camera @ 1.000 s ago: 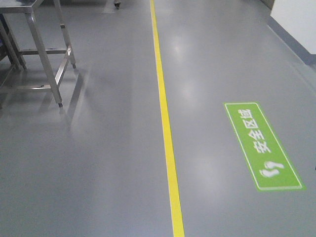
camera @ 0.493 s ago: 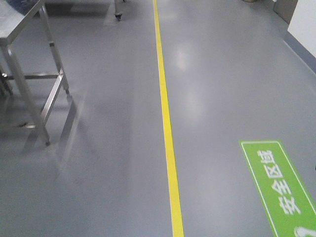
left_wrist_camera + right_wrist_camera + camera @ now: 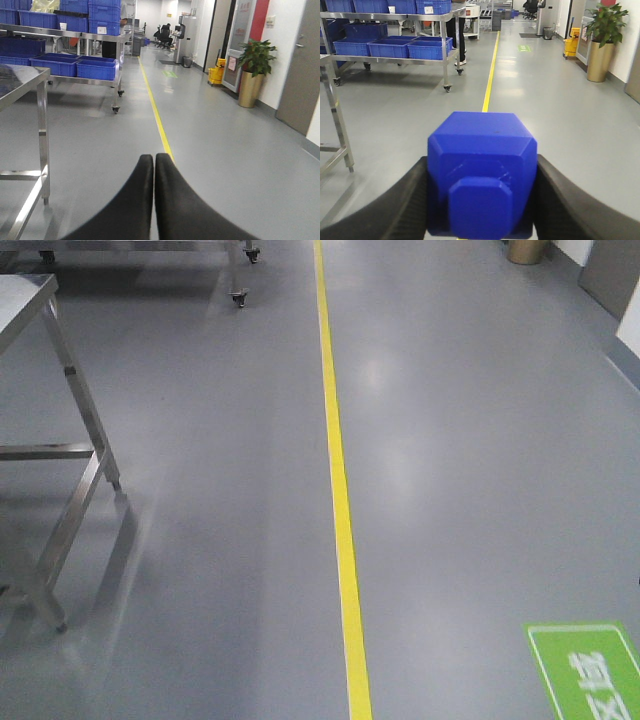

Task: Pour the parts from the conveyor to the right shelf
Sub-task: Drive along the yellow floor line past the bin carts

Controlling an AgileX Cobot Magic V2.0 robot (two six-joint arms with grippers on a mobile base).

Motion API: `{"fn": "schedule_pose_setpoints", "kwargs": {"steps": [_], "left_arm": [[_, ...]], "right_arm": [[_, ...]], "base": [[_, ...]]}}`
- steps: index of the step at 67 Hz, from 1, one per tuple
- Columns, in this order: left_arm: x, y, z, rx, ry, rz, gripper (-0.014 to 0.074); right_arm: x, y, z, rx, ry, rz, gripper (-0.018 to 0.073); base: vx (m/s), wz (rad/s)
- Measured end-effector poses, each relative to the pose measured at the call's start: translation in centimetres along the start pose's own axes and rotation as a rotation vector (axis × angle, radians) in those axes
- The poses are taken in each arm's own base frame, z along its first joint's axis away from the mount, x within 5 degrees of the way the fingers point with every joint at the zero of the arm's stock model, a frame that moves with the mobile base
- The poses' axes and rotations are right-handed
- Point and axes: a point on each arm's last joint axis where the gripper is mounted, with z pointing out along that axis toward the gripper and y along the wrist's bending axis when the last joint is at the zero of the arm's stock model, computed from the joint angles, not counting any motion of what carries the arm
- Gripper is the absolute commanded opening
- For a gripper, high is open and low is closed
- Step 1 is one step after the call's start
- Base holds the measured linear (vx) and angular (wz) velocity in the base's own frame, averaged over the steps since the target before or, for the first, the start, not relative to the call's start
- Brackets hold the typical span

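Floor: we see a smooth grey floor (image 3: 480, 440) filling the front view and running down a long corridor in both wrist views.
Rack: a stainless steel rack on castors (image 3: 395, 17) stands well ahead on the left of the corridor; deep blue rectangular plastic tubs (image 3: 390, 48) sit on its lower level and more on top.
Table: a bare stainless steel table (image 3: 22, 302) stands near us at the left edge, its legs resting on the floor.
Line: a narrow yellow floor line (image 3: 338, 470) runs straight away from us, passing to the right of the table and the rack.
Sign: a green rectangular floor sign with white characters (image 3: 585, 670) lies at the lower right, cut off by the picture edge.
Plant: a leafy green plant in a tall gold pot (image 3: 256, 55) stands against the right wall, with a yellow mop bucket (image 3: 216, 75) beyond it.
Right gripper: we find the right gripper (image 3: 482, 210) clamped on the part, its black curved fingers (image 3: 405, 205) pressing both sides.
Part: the small bright blue plastic block (image 3: 482, 165) sits between those fingers, held above the floor, its square stud facing the camera, well apart from the rack.
Left gripper: the left gripper (image 3: 154, 170) holds nothing; its two black fingers touch along their length.
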Motion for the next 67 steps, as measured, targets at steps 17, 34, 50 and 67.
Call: {"fn": "schedule_pose_setpoints", "kwargs": {"steps": [17,34,50,67], "left_arm": [[0.00,0.00,0.00,0.000,0.000,0.000,-0.0006],[0.00,0.00,0.00,0.000,0.000,0.000,-0.0006],[0.00,0.00,0.00,0.000,0.000,0.000,-0.0006],[0.00,0.00,0.00,0.000,0.000,0.000,-0.0006]], "right_arm": [[0.00,0.00,0.00,0.000,0.000,0.000,-0.0004],[0.00,0.00,0.00,0.000,0.000,0.000,-0.0004],[0.00,0.00,0.00,0.000,0.000,0.000,-0.0004],[0.00,0.00,0.00,0.000,0.000,0.000,-0.0004]], "base": [[0.83,0.08],[0.81,0.09],[0.82,0.00],[0.83,-0.09]]}}
